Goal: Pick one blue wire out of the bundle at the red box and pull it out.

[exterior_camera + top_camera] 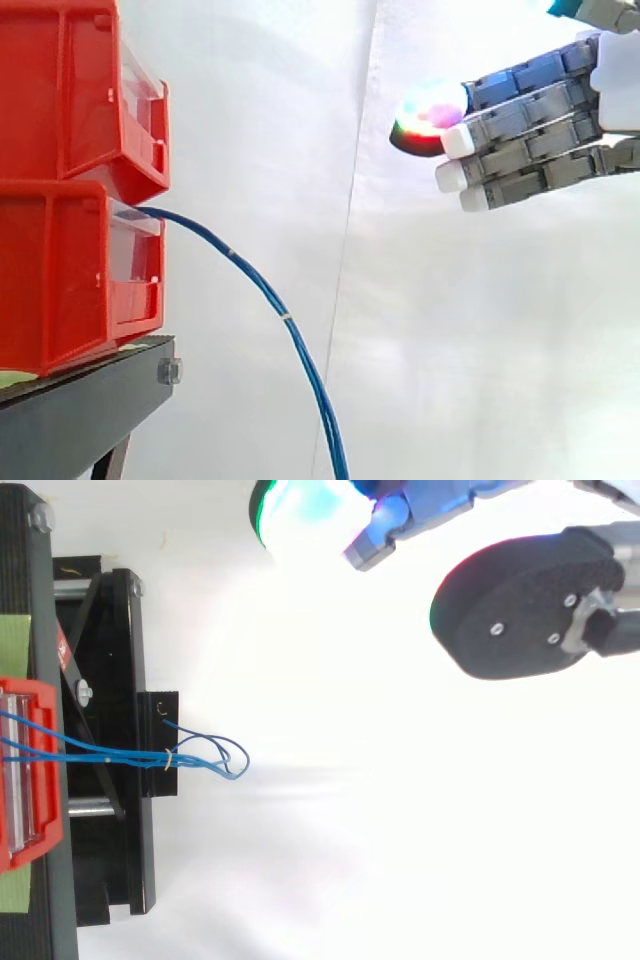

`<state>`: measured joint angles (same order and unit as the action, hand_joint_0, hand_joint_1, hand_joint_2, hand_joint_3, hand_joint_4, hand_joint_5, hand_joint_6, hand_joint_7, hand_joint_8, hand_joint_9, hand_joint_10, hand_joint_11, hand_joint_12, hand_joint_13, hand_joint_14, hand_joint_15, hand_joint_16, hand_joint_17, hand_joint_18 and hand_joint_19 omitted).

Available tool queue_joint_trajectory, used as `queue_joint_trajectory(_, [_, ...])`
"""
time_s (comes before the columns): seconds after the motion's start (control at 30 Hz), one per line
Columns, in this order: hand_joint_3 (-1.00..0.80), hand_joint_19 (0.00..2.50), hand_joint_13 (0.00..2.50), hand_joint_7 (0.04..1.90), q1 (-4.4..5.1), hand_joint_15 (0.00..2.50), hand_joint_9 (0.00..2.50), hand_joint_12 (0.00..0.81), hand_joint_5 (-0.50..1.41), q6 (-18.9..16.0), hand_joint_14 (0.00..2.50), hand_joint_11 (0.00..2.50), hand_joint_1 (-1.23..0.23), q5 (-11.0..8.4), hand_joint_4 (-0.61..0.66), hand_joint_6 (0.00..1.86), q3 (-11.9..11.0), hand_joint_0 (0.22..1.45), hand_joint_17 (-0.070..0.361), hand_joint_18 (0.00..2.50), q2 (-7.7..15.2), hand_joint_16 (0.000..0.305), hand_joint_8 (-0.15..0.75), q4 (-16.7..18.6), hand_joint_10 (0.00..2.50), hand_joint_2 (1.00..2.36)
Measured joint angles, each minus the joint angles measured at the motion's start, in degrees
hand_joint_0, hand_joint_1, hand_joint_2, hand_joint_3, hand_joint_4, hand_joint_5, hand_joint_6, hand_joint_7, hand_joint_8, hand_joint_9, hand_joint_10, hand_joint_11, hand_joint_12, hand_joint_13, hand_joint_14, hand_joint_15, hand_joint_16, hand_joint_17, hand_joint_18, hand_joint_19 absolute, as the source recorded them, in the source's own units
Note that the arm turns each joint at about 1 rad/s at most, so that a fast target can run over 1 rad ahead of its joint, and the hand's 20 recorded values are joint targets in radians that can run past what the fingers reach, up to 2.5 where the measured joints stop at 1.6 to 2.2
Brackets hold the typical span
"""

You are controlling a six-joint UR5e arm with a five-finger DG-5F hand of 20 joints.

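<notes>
The hand sits closest to the top camera, high above the work. In the side view the hand comes in from the right at the level of the upper bin, its fingers stretched out straight towards the bins. It is open and has hold of nothing. One glowing pad leads.

Two red bins are stacked at the left, the upper red bin on the lower red bin. They stand on the black stand.

The blue wires come out of the front of the lower bin. They arc outward towards the hand's side, then drop steeply below the stand's edge. From above, the blue wires run straight out of the bin, across the stand, and end in a small loop just past its edge. A pale tie binds them partway along.

The bundle lies below the hand and towards the bins, well apart from the fingertips. Its reachable stretch hangs nearly upright, so the hand will probably have to descend and advance towards the bins. Singling out one strand looks hardest near the tie, where the wires lie tight together.
</notes>
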<state>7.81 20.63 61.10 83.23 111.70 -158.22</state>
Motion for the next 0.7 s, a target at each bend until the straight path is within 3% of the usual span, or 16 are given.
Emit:
queue_joint_trajectory(0.33, [-0.47,0.25,0.63,0.81,1.35,0.26,0.79,0.416,-0.16,0.31,0.01,0.30,-0.48,-2.02,0.38,0.50,0.00,0.52,0.124,0.44,1.75,0.055,0.339,3.36,0.01,1.00])
queue_joint_trajectory(0.53, [-0.47,0.26,0.63,0.81,1.49,0.26,0.79,0.416,-0.16,0.98,0.01,0.30,-0.48,-2.04,0.38,0.50,0.02,0.52,0.124,0.45,2.63,0.055,0.339,4.49,0.01,1.00])
queue_joint_trajectory(0.7, [-0.46,0.26,0.64,0.82,1.36,0.27,0.79,0.414,-0.16,4.41,0.01,0.30,-0.48,-2.03,0.38,0.50,0.02,0.52,0.124,0.46,3.22,0.055,0.338,5.30,0.01,1.00])
